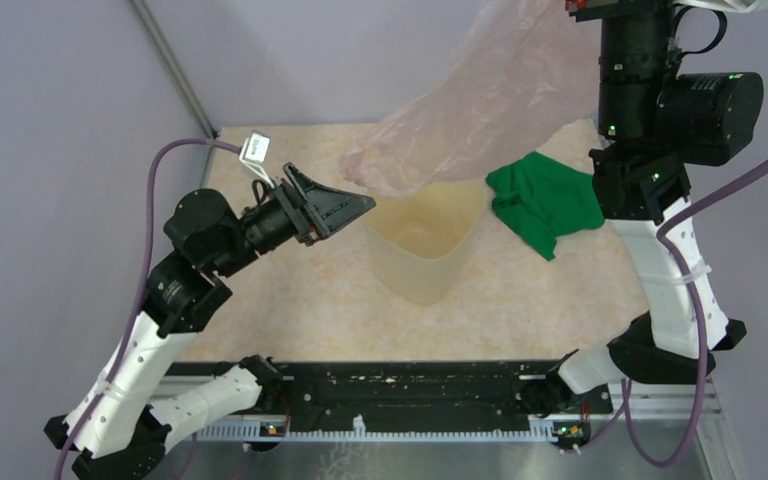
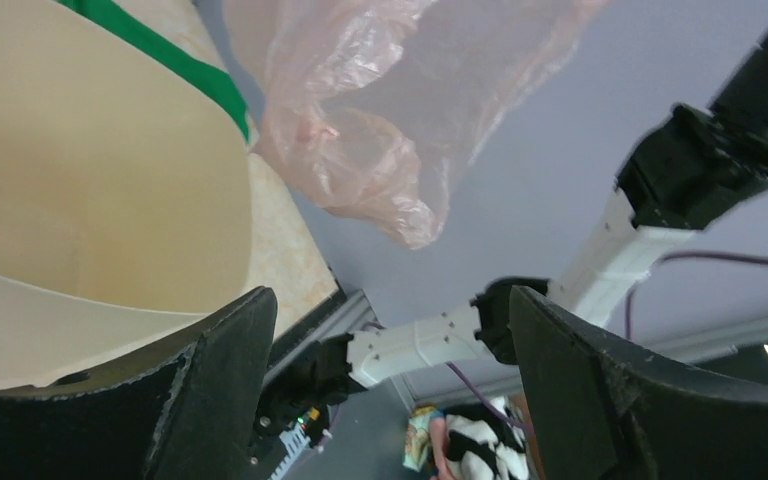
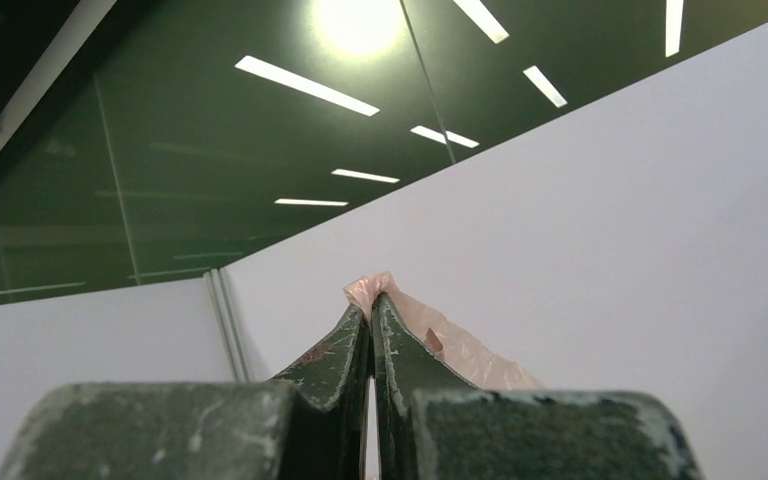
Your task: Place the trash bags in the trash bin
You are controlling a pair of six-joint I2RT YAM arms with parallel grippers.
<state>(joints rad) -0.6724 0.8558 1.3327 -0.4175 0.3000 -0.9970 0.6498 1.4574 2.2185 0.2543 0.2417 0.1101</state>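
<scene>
Right gripper (image 3: 371, 312) was clamped on crinkly, translucent pink trash bag (image 1: 470, 110) | bag hung over smooth cream rounded-square trash bin (image 1: 425, 268) on worktop (image 1: 520, 300) | left gripper (image 2: 390, 300) stood apart, empty, beside bin

Left arm bent low, left gripper (image 1: 358, 207) pointing right, jaws spread wide. Right arm raised high at far right, right gripper (image 3: 372, 305) clamped on trash bag (image 3: 450, 350).

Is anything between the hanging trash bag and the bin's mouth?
Nothing visible does. The trash bag hangs from the shut right gripper with its lower end over the trash bin's mouth. The open left gripper sits by the bin's left rim and the green cloth lies to its right, both outside the mouth.
</scene>
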